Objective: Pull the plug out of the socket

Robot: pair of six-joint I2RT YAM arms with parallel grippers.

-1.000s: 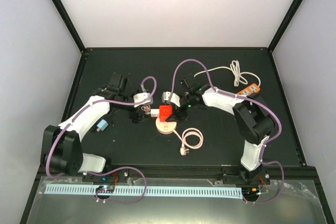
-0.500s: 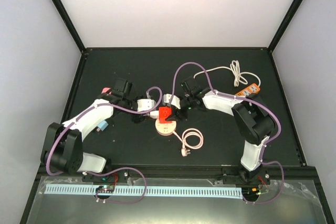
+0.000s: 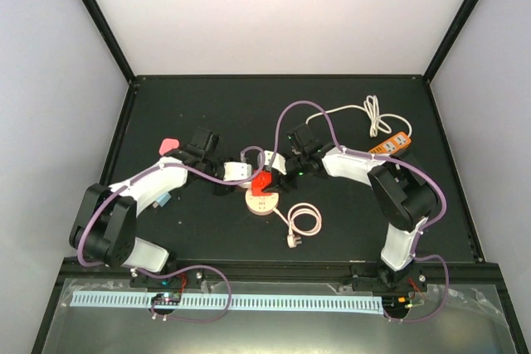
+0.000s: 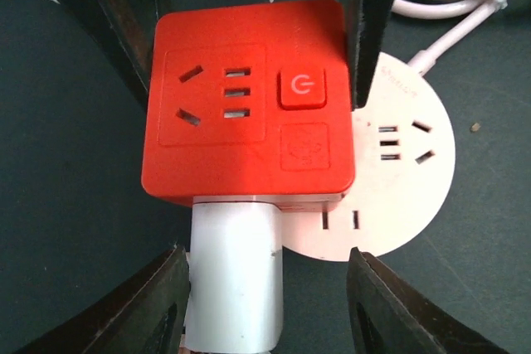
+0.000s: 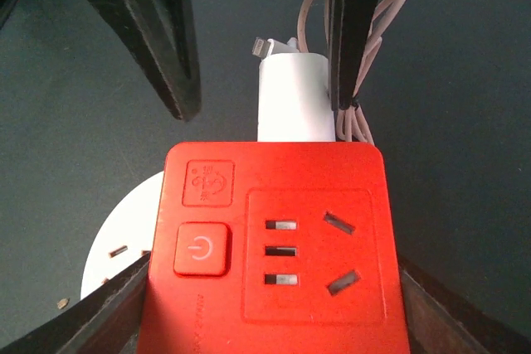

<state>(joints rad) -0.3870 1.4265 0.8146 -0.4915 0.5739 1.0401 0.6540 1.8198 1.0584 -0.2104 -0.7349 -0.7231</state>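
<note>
Wrist views show white plug (image 4: 232, 279) in red socket (image 4: 245, 105), unclear from above

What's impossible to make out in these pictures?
- Left wrist view: the pins of the white rectangular plug are buried inside the red cube adapter.
- Both wrist views: much of the round white socket base is covered by the red cube adapter.
- Top view: the small blue object is too small to identify.
</note>
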